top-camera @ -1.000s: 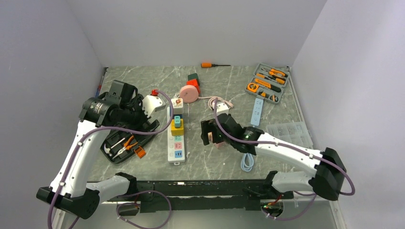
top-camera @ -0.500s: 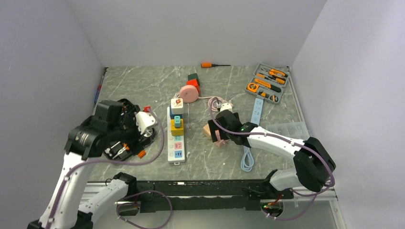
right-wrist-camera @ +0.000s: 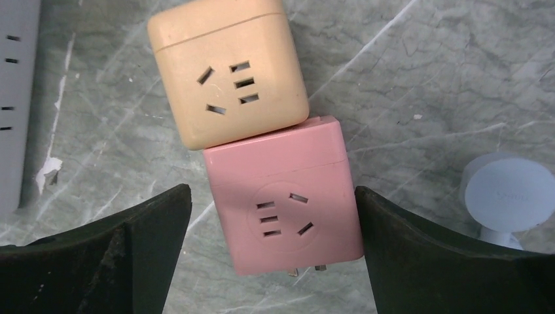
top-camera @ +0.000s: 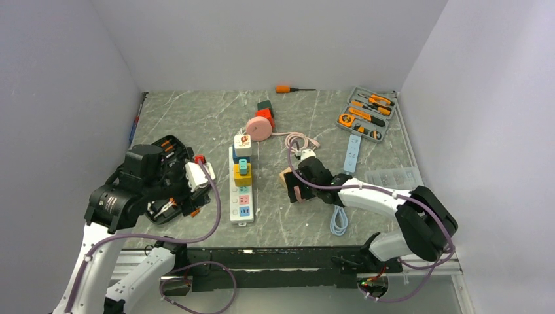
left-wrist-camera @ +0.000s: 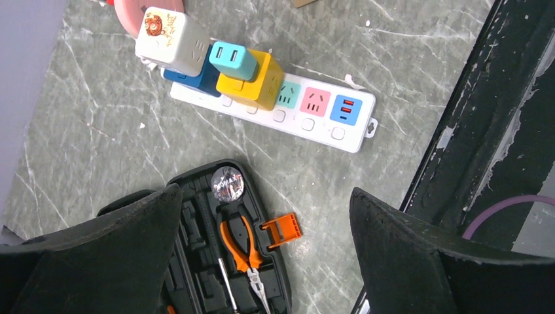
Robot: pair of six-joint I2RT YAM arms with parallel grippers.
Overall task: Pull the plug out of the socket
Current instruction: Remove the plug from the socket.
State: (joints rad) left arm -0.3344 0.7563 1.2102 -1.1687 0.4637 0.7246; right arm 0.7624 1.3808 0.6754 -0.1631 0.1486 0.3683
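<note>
My right tool (right-wrist-camera: 271,219) stands spread wide, one black finger (right-wrist-camera: 131,255) on each side of the pink plug cube (right-wrist-camera: 281,196), and it has hold of nothing. The finger on the strip's side is clear of the cube. The other is just beside the cube's edge, and I cannot tell whether they touch.

The cube lies flat on the grey marbled counter (right-wrist-camera: 425,78), directly between the fingers. Its socket face is up, showing a round recess with slots, and its corners are rounded. Two metal prongs (right-wrist-camera: 304,269) stick out of the side nearest the tool's palm. A peach cube (right-wrist-camera: 229,72) of the same shape touches its far side, turned a little askew. Out past one finger I see the white power strip (right-wrist-camera: 12,98), apart from the pink cube. Past the other finger is a pale blue round piece (right-wrist-camera: 507,193).

My left tool (left-wrist-camera: 265,229) is equally wide open and empty, hanging above an open black tool case (left-wrist-camera: 203,261) with orange pliers (left-wrist-camera: 243,243) inside. Ahead of it the power strip carries a white cube (left-wrist-camera: 171,40) with a lion sticker, a blue cube (left-wrist-camera: 196,77) beneath that, and a yellow cube (left-wrist-camera: 255,78) topped by a teal plug (left-wrist-camera: 230,60).
</note>
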